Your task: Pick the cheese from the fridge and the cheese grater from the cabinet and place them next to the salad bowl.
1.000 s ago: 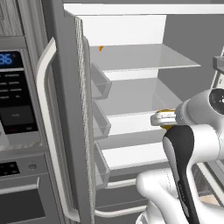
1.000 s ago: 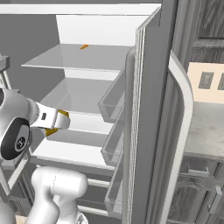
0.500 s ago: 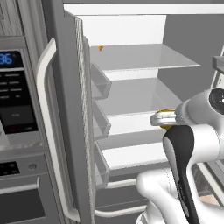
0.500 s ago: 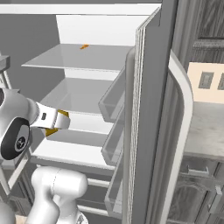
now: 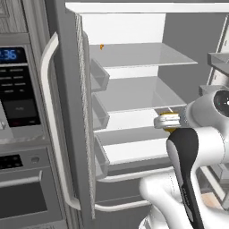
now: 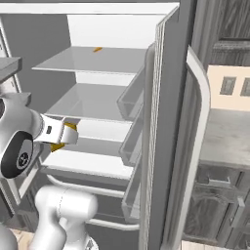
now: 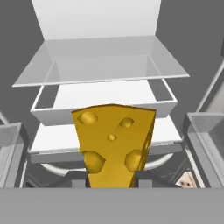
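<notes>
While the fridge (image 5: 134, 67) stands open, its left door (image 5: 67, 112) is swung out toward the camera, with a long curved white handle (image 5: 51, 125) on it. Left of this door, in the left base view, is the oven (image 5: 18, 112) with a blue display. Inside the fridge, a tiny orange speck (image 5: 102, 46) lies on the top glass shelf (image 5: 143, 54), near the left back corner. Lower, in front of the middle shelves, the gripper (image 5: 164, 121) is clamped on the cheese (image 7: 114, 142), a yellow wedge with holes, held between the two fingers and clear of the shelves. In the right base view the cheese shows beside the white hand, and the right door (image 6: 171, 122) stands open right of it.
</notes>
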{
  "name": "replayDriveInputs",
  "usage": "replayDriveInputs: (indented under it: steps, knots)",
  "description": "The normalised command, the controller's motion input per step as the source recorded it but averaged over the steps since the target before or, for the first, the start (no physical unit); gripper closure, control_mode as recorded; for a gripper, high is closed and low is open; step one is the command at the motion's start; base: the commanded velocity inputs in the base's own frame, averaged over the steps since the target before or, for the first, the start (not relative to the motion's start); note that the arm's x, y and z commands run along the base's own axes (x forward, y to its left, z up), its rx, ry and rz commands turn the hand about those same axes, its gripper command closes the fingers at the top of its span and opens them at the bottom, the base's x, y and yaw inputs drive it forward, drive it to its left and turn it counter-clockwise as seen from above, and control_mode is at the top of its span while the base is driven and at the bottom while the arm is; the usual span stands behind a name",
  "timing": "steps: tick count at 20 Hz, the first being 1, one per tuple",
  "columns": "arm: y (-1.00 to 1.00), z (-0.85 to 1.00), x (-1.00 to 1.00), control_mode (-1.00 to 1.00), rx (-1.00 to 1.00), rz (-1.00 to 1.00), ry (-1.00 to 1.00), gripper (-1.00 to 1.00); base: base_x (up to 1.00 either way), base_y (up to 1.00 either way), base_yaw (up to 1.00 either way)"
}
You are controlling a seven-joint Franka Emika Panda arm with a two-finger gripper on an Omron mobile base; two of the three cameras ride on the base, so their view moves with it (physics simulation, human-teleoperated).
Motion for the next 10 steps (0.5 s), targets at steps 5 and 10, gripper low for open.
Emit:
replayDriveInputs:
  steps: [5, 10]
  knots:
    - [0.00, 0.00, 0.00, 1.00, 0.00, 0.00, 0.00, 1.00, -0.44, 0.00, 0.00]
    - [0.00, 0.00, 0.00, 1.00, 0.00, 0.00, 0.00, 1.00, -0.54, 0.03, 0.00]
